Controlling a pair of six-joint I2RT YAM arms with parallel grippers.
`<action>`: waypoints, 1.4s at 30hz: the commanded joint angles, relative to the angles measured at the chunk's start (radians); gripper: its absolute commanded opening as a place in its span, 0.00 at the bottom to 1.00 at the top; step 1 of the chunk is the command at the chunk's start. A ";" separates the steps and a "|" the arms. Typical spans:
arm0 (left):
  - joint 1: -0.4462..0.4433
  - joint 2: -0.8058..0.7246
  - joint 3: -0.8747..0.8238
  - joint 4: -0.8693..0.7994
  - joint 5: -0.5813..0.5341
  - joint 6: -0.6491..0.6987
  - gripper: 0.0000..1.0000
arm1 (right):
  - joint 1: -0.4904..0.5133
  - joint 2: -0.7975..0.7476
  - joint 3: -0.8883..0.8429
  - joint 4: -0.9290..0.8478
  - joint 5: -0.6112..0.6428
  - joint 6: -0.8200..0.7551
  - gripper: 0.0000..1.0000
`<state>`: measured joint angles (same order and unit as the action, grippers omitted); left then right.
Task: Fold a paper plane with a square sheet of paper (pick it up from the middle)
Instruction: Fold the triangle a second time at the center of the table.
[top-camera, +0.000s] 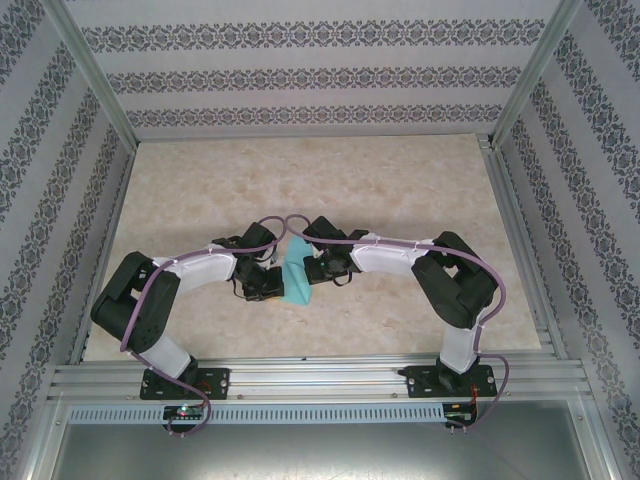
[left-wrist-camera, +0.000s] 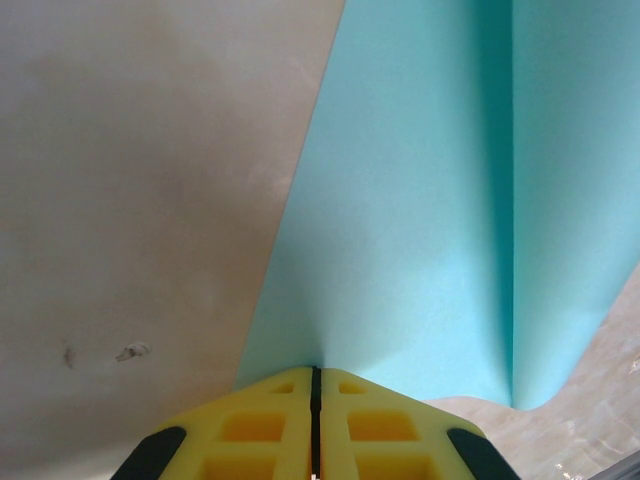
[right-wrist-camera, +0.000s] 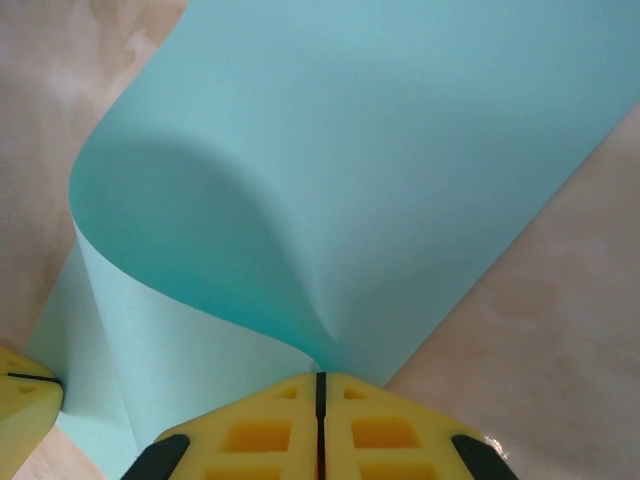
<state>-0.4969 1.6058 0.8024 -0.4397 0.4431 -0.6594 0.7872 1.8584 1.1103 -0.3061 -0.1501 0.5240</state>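
Left claw (left-wrist-camera: 316, 372) pinching bent blue-green paper (left-wrist-camera: 420, 200), right claw (right-wrist-camera: 320, 375) pinching it too, middle of frame, over pale bench (left-wrist-camera: 130, 180)

**What stands around me**

A beige marbled tabletop (top-camera: 320, 180) spreads before me, with a small pale fleck (left-wrist-camera: 130, 351) on it. Grey-and-white floral striped wallpaper walls (top-camera: 300, 75) close the left, far and right sides. A ribbed aluminium rail (top-camera: 320, 375) runs along the near edge.

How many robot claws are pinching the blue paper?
2. The left gripper is nearly shut on one edge of the square sheet of paper. The right gripper is shut on another edge, where the sheet curls over. Nothing suggests a hidden third.
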 joint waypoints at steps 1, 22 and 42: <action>-0.019 0.032 -0.005 -0.021 -0.045 0.009 0.10 | -0.008 0.018 0.024 -0.026 0.027 0.017 0.08; -0.021 0.023 -0.001 -0.024 -0.050 0.011 0.11 | 0.011 -0.020 0.008 -0.041 0.030 0.043 0.08; -0.023 0.029 -0.002 -0.022 -0.044 0.012 0.11 | 0.023 -0.004 0.036 -0.079 0.054 0.047 0.08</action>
<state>-0.4988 1.6066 0.8043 -0.4404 0.4400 -0.6594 0.7967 1.8465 1.1252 -0.3679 -0.1192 0.5541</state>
